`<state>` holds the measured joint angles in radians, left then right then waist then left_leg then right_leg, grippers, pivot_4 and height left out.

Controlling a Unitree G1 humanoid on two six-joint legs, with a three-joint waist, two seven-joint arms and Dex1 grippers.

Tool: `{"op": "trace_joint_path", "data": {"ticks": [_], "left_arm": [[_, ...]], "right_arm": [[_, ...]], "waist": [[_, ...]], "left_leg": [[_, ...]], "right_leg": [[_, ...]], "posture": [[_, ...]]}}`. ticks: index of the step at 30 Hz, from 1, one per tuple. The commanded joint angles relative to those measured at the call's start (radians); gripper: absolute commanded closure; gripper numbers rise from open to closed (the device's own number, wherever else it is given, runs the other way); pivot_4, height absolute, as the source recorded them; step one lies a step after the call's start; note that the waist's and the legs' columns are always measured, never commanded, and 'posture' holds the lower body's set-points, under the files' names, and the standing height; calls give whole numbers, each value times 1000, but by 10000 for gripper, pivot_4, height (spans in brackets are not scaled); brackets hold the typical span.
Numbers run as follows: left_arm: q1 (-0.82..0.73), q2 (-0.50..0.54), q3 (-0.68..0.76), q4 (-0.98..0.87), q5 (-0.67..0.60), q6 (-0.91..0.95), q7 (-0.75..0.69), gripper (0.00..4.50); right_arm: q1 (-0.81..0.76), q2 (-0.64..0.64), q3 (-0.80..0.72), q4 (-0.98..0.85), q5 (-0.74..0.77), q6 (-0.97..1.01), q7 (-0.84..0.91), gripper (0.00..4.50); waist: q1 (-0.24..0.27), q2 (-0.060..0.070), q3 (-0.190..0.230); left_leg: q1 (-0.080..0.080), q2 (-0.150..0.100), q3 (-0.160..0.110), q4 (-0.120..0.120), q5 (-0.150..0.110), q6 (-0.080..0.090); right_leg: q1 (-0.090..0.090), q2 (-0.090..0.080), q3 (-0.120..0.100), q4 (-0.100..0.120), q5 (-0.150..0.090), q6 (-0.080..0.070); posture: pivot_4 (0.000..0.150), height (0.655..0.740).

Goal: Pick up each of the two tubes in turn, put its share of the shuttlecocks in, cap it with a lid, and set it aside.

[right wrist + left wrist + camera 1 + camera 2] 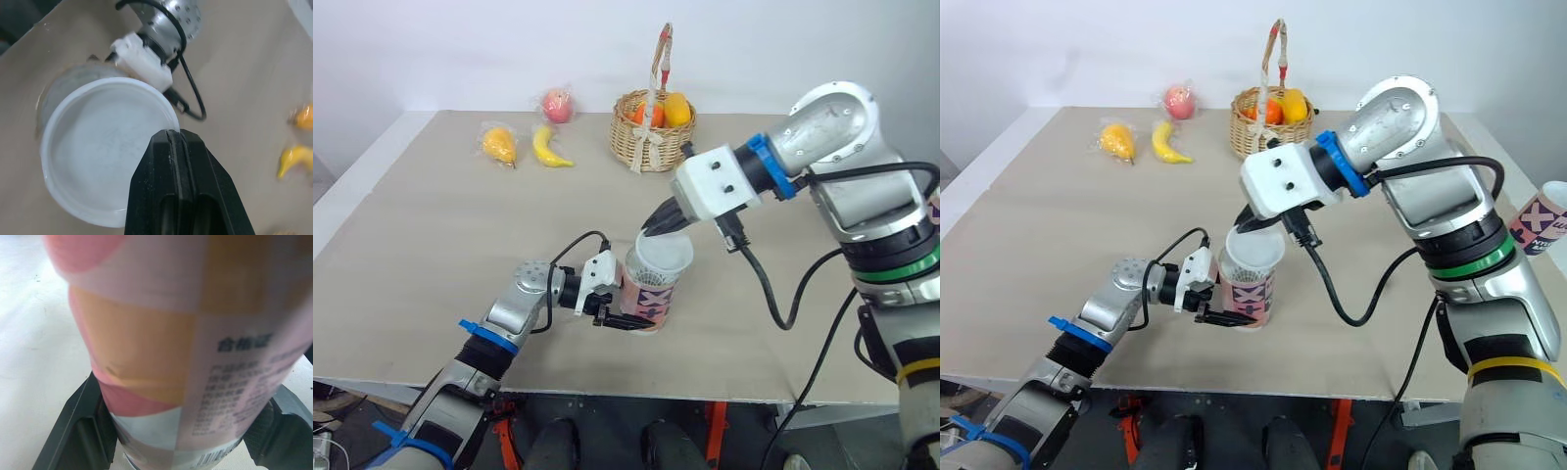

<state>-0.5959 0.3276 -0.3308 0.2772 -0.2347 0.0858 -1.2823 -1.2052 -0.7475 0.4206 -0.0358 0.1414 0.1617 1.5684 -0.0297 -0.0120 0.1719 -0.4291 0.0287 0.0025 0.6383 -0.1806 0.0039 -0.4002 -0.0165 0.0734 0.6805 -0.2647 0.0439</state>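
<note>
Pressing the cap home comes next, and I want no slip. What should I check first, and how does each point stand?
1. Left gripper clamped on the pink-and-orange patterned tube: ok.
2. Tube upright on the beige table: ok.
3. Right gripper pinching the rim of the white plastic lid: ok.
4. Lid level and fully seated: cannot tell.
5. Shuttlecocks inside: cannot tell, lid covers the mouth.

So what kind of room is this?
Probably a robot practice lab: a plain table by a bare white wall, laid with bagged fruit, a basket and a tube with a lid held over it.
</note>
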Motion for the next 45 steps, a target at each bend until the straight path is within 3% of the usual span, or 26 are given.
{"op": "trace_joint_path", "data": {"ticks": [1,16,23,29,45], "left_arm": [[8,18,4,5,25,10,13,15981],[1,26,-2,20,29,6,3,15981],[-3,25,-2,32,35,0,6,15981],[6,27,3,29,33,-2,14,15981],[8,28,4,29,30,5,19,15981]], "right_arm": [[-41,18,-10,-11,-5,-27,38,44652],[-75,-12,79,20,3,-76,46,44652],[-195,-42,170,101,82,-117,46,44652],[-184,-77,235,57,135,-123,46,44652],[-186,49,202,180,42,-130,46,44652]], "waist": [[0,0,0],[0,0,0],[-2,0,0],[-2,0,0],[-2,0,0]], "left_leg": [[0,0,0,0,0,0],[0,2,0,0,0,0],[0,2,0,0,0,0],[0,2,0,-1,0,0],[0,2,0,0,0,0]], "right_leg": [[0,0,0,0,0,0],[-1,2,0,1,2,-3],[-2,2,0,1,1,-4],[-2,2,0,1,1,-5],[-2,2,0,1,2,-4]], "posture": [[1500,7400],[1500,7400],[1500,7400],[1500,7400],[1500,7400]]}}
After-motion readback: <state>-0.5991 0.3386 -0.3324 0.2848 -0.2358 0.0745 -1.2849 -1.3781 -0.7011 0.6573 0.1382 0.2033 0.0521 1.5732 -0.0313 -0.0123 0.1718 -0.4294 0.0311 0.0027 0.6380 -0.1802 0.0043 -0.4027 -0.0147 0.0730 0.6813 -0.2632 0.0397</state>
